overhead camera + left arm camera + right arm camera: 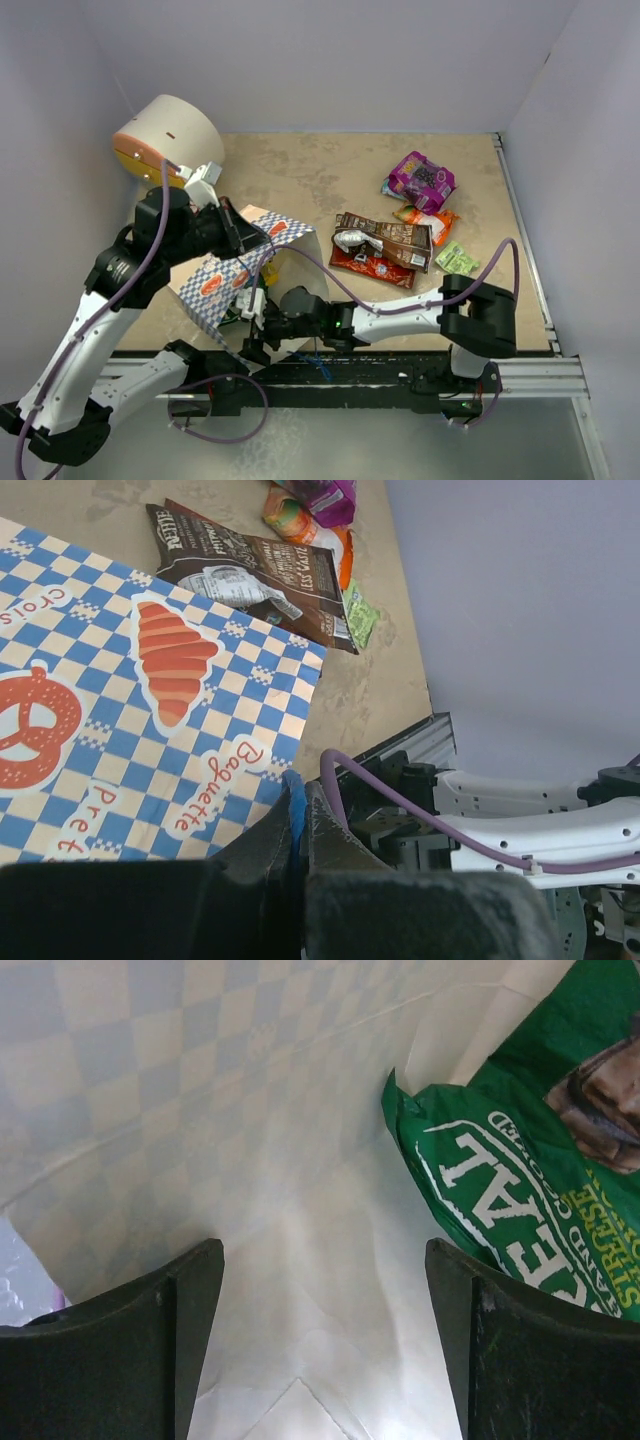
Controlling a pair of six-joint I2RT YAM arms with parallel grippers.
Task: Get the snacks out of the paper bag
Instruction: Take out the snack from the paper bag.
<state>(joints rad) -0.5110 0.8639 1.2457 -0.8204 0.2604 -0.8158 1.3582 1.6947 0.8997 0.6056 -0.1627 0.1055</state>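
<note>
The right gripper (320, 1270) is spread wide and empty inside the paper bag (190, 1100), with the green packet (520, 1160) just right of its right finger. That packet looks light, crinkly and slick, so a pinch on a flat seam or corner should hold better than one on its puffed middle. The left gripper (298, 825) is closed on the bag's edge at the blue cord (294, 805), holding the thin, floppy paper up at the near left. The right wrist view shows the green packet most clearly, while the other views show the snacks (395, 235) lying out to the bag's right.
</note>
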